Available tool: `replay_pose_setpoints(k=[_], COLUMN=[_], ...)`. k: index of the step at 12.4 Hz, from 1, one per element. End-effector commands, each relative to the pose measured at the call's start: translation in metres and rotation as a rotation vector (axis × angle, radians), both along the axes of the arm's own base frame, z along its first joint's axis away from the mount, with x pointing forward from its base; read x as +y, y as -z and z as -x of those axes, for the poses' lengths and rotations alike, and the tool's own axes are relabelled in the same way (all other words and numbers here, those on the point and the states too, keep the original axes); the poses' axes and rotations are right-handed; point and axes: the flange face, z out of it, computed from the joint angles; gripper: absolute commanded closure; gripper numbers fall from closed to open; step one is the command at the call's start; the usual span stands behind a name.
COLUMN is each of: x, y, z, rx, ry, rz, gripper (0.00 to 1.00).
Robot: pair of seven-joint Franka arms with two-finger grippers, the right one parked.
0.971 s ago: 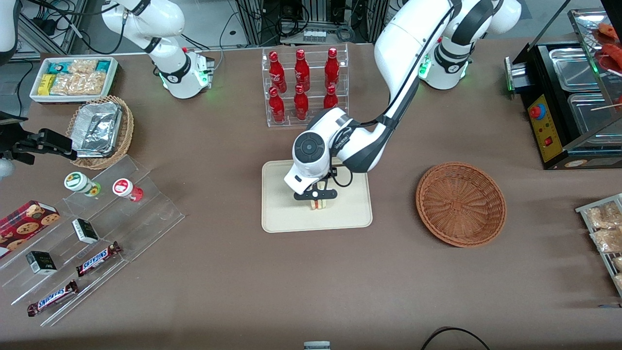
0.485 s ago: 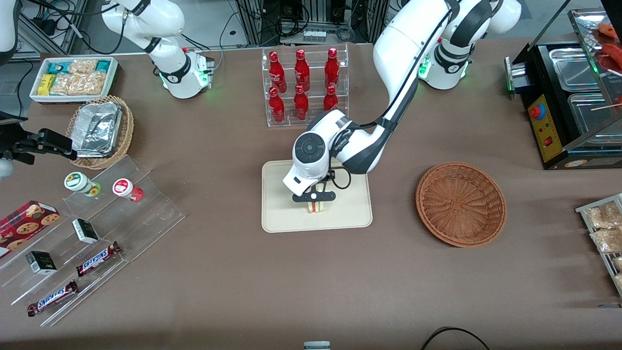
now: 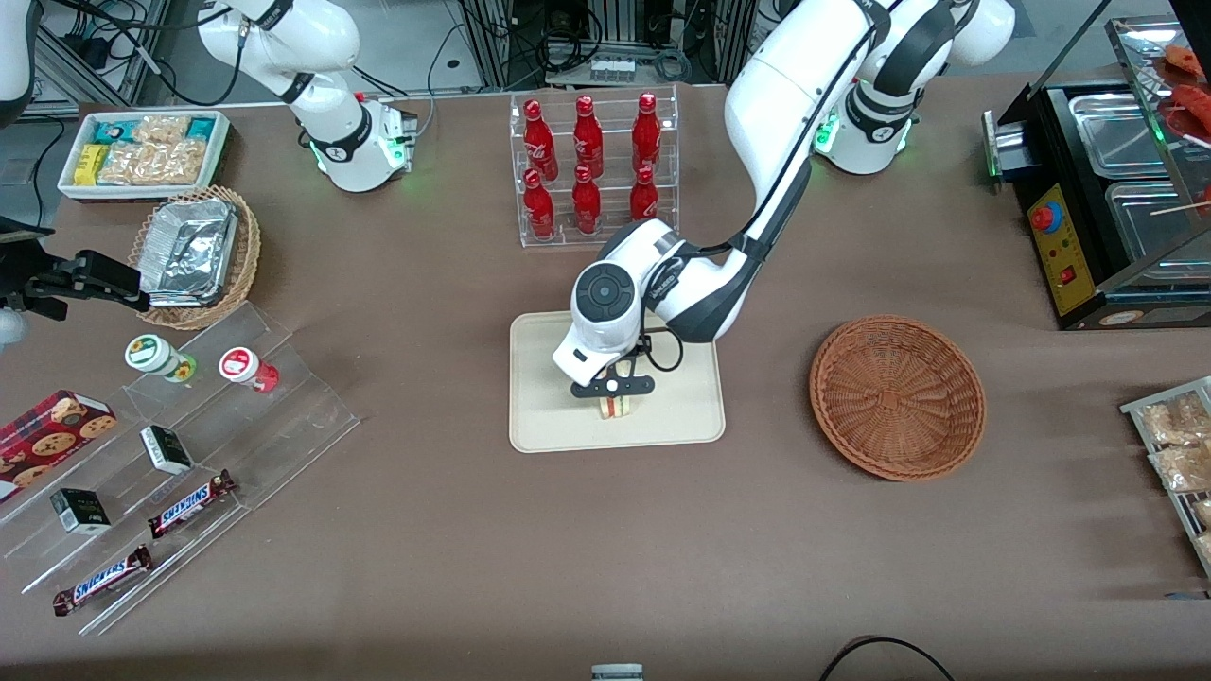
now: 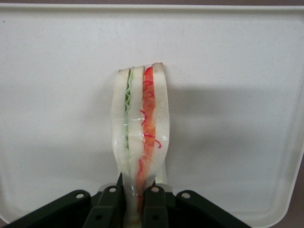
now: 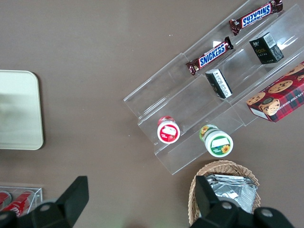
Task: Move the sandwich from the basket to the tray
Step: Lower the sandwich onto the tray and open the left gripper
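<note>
Tray [image 3: 558, 426]: cream rectangular, low rim, mid-table, nearer the front camera than the rack of red bottles [image 3: 588, 170]. Basket [image 3: 897, 397]: reddish-brown wicker, round, beside the tray toward the working arm's end, nothing in it. Gripper [image 3: 613, 388]: over the tray, jaws clamped on the sandwich. Sandwich [image 4: 140, 137]: standing on edge on the tray, filling layers showing, pinched between the fingers [image 4: 110, 202].

I'm running a lab mock-up of a snack shop: red bottles in a clear acrylic rack [image 3: 593, 170], stepped acrylic shelf of Snickers bars [image 3: 180, 463], equipment racks.
</note>
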Motion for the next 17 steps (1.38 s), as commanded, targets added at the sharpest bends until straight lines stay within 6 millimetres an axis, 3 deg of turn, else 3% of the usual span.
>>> replay_pose_setpoints(k=[1, 4, 6, 10, 12, 14, 17], x=[-0.005, -0.006, -0.006, -0.001, 0.018, 0.037, 0.072], y=[-0.001, -0.004, -0.02, -0.092, -0.132, -0.156, -0.166], z=[-0.001, -0.001, -0.003, -0.001, -0.006, -0.011, -0.017], rx=[-0.017, -0.018, -0.022, -0.013, 0.005, 0.006, 0.027], ry=[-0.015, -0.01, -0.011, 0.002, 0.05, 0.164, 0.268], rz=[-0.003, 0.0, 0.007, 0.001, -0.011, -0.008, -0.08], gripper=[0.01, 0.0, 0.0, 0.0, 0.0, 0.0, 0.0])
